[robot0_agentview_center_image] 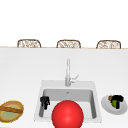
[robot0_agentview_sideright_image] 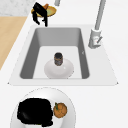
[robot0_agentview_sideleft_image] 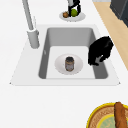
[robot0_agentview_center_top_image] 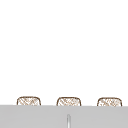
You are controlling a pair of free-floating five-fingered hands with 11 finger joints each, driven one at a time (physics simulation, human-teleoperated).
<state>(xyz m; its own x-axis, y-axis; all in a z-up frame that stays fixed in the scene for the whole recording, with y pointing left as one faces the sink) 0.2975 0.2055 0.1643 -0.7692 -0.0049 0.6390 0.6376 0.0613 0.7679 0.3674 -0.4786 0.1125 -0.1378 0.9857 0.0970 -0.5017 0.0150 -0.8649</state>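
**Two Hands at the Sink**

Right hand (robot0_agentview_center_image: 117,98) of mine sits on the white plate (robot0_agentview_center_image: 107,106) at the right of the sink (robot0_agentview_center_image: 40,100). Its fingers are curled over a green fruit (robot0_agentview_center_image: 114,102), and they seem to grip it. Just beside that fruit lies a small orange fruit (robot0_agentview_sideright_image: 60,110), on the same plate.

My left hand (robot0_agentview_center_image: 45,101) hangs over the left side of the sink, near the front edge. Its fingers curl downward and hold nothing.

Down inside the sink is a round white dish (robot0_agentview_sideleft_image: 76,66), and a small dark jar (robot0_agentview_sideleft_image: 69,63) stands upright in the middle of it. A big red ball (robot0_agentview_center_image: 67,114) covers the front of the sink in the front view. At the back edge stands the tall gray tap (robot0_agentview_center_image: 68,72). Far left on the counter lies a yellow basket (robot0_agentview_center_image: 7,115) with a brown loaf of bread. Three woven chair backs (robot0_agentview_center_image: 29,43) peek over the far edge of the counter.
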